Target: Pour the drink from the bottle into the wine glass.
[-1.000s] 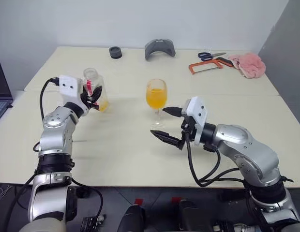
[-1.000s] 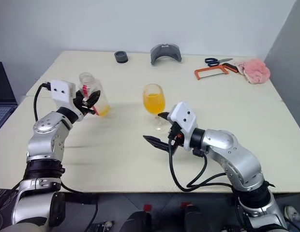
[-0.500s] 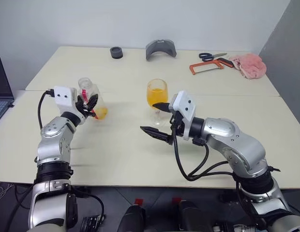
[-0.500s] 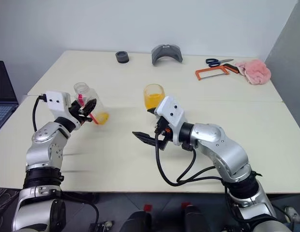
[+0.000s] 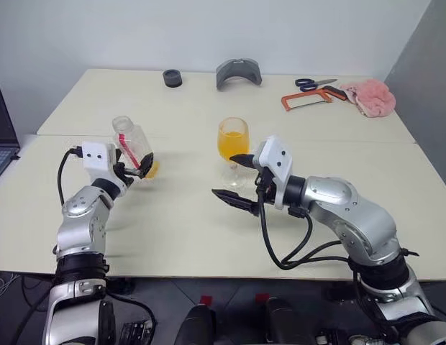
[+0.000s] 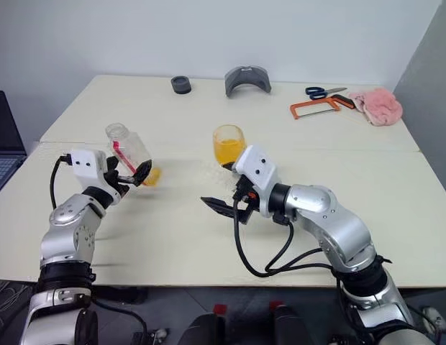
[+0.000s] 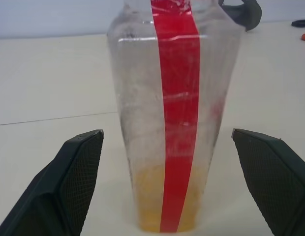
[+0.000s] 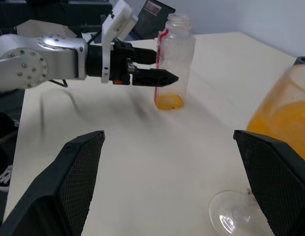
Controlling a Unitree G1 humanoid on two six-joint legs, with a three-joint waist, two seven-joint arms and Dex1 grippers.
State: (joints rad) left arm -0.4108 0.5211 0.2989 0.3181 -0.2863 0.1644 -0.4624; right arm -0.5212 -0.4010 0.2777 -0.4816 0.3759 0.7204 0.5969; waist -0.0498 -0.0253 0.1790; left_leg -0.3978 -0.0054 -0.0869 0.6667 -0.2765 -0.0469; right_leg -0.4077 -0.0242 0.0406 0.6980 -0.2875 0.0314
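change: left gripper (image 7: 167,162) was clamped on the bottle (image 5: 134,147) a sec ago; now its fingers (image 7: 76,177) stand spread wide either side, clear of the plastic. bottle also came down from a lifted spot to the table (image 5: 208,215).
meaning: looks like the release after the pour. glass is charged, bottle nearly drained, so task prob. all but done; only backing the arm off remains, i'd guess.
left claw: wide open, nothing held, bottle between the fingers but untouched.
right claw: right gripper (image 5: 234,178) open too, empty, hovering just beside the wine glass (image 5: 232,147), glass foot near its fingers.
bottle spot: on table in front of left gripper, well left of the glass. leans a bit in head views, so could tip; can't tell if it's fully settled.
drink: the drink (image 5: 231,145) fills much of the glass bowl; thin orange-yellow layer left in bottle base.
materials: bottle clear squarish plastic, red vertical strip, no cap on, open neck. glass clear, rounded bowl, thin stem, round foot. finger pads black w/ fine knurled texture. table matte cream, smooth.
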